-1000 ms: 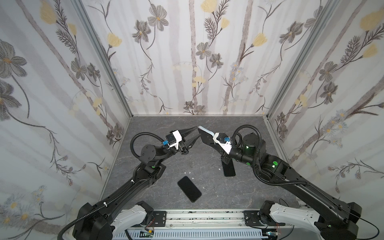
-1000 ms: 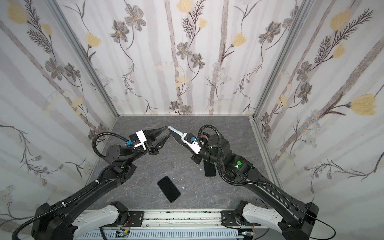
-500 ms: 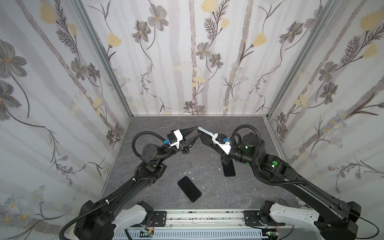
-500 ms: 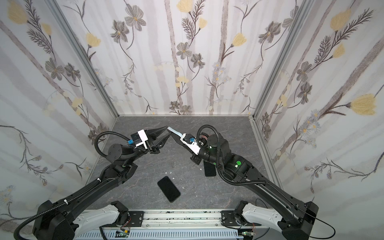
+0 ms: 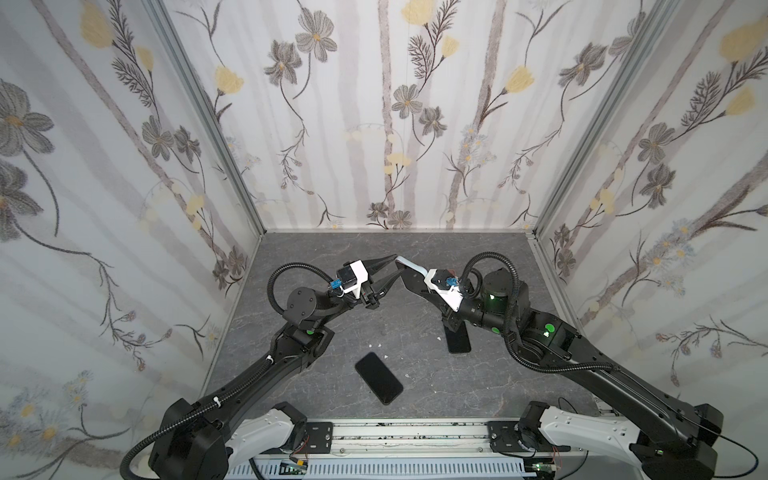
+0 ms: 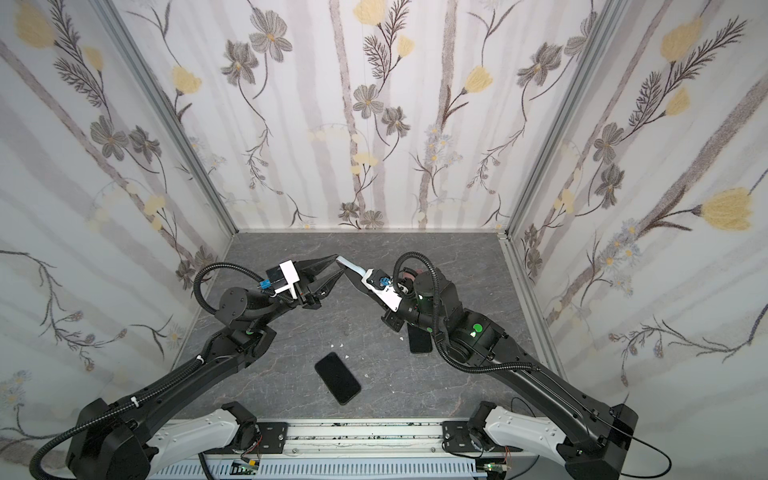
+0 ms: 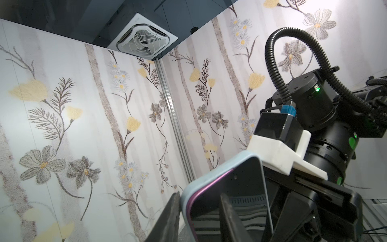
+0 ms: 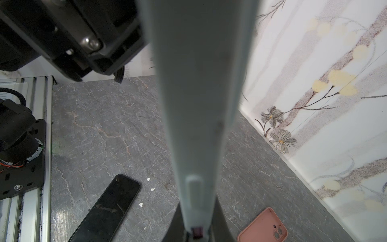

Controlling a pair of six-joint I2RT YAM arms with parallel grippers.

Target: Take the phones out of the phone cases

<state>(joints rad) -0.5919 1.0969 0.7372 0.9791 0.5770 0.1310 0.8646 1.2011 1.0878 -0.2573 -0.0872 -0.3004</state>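
We read the table as a dial, with 6 o'clock at the robot's base rail.

1. Near 6 o'clock on the grey table (image 5: pixel 436 386), a bare black phone (image 5: pixel 378 377) lies flat, with white crumbs (image 5: pixel 384 356) just beyond it. If the lifted load slips, we judge it could land on that glass.

2. Toward 4 o'clock, a second dark slab (image 5: pixel 458 343) lies partly under the right arm. If that arm sinks, it could shove the slab.

3. Past centre, toward 12 o'clock, the right gripper (image 8: pixel 198 218) is clamped on the lower end of the phone case (image 7: pixel 217 174). It holds the case tilted in the air, clear of the table.
   - The phone (image 7: pixel 247 188) sits inside it, its purple rim showing within the pale blue lip.
   - Only one end is held, so prying at the free end would lever against this grip. The case could then twist or slide out.

4. Farthest out, the left gripper (image 5: pixel 398 264) meets the case's top corner. Its fingers (image 7: pixel 171 215) stand apart, one behind the case and one across the screen. We cannot tell whether they press.
   - If they pinch case and phone together, pulling would drag both and separate nothing.
   - If the front finger skids on the glass, the lip would snap back.
   - If the phone pops free while nothing holds it, it would drop to the table.
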